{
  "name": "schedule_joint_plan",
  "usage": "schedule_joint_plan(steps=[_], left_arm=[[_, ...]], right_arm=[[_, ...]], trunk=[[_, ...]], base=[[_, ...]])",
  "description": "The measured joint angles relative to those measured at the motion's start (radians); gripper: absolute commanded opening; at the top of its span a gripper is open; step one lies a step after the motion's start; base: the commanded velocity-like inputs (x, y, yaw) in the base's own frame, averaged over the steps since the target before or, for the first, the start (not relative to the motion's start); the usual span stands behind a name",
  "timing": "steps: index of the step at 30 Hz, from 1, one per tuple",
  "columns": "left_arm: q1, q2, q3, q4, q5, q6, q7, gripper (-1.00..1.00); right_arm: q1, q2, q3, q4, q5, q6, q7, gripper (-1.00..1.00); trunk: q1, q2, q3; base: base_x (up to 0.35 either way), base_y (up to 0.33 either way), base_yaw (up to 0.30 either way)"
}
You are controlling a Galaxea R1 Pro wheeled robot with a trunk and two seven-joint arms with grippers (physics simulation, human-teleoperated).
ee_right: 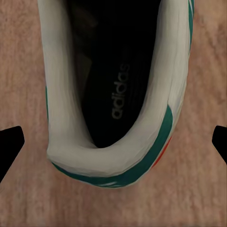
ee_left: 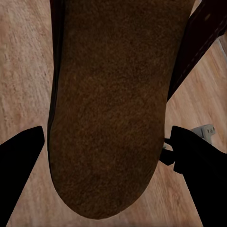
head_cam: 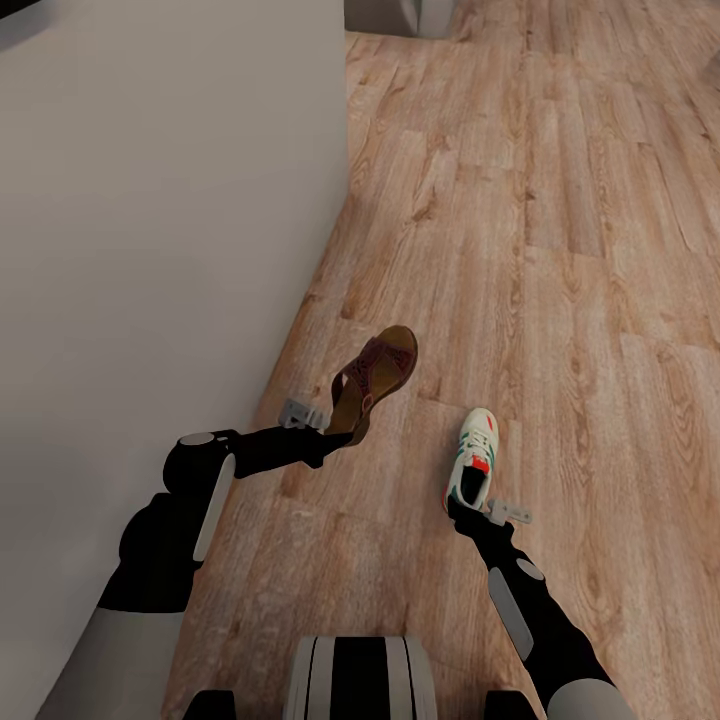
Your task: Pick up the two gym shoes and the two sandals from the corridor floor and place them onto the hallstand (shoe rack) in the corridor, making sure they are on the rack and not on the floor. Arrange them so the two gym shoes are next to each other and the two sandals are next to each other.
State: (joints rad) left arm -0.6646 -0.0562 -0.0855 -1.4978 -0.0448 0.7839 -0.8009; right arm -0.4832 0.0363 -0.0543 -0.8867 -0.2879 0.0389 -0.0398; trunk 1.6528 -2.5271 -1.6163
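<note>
The robot's base [head_cam: 360, 680] is cut off by the lower edge of the head view. The right gripper [head_cam: 462, 508] is open around the heel of a white gym shoe [head_cam: 474, 458], toe pointing away; in the right wrist view its fingertips [ee_right: 10, 144] flank the heel collar, contact unclear. The left gripper [head_cam: 335, 432] holds a brown sandal [head_cam: 377, 376] by the heel above the wood floor [head_cam: 560, 250]; the fingers are visible on both sides of the sole. A grey wall [head_cam: 150, 250] lies left. Farther off, a grey object [head_cam: 395, 15] is cropped and unidentifiable.
</note>
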Motion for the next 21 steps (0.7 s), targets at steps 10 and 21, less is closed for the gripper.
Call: schedule_joint_plan(steps=[10,21], left_arm=[[0.001,0.0,0.0,0.0,0.0,0.0,0.0,-1.0],[0.001,0.0,0.0,0.0,0.0,0.0,0.0,-1.0]], right_arm=[[0.0,0.0,0.0,0.0,0.0,0.0,0.0,1.0],[0.0,0.0,0.0,0.0,0.0,0.0,0.0,1.0]], trunk=[[0.0,0.0,-0.006],[0.003,-0.001,-0.031]], base=[[0.0,0.0,0.032],[0.0,0.0,0.052]])
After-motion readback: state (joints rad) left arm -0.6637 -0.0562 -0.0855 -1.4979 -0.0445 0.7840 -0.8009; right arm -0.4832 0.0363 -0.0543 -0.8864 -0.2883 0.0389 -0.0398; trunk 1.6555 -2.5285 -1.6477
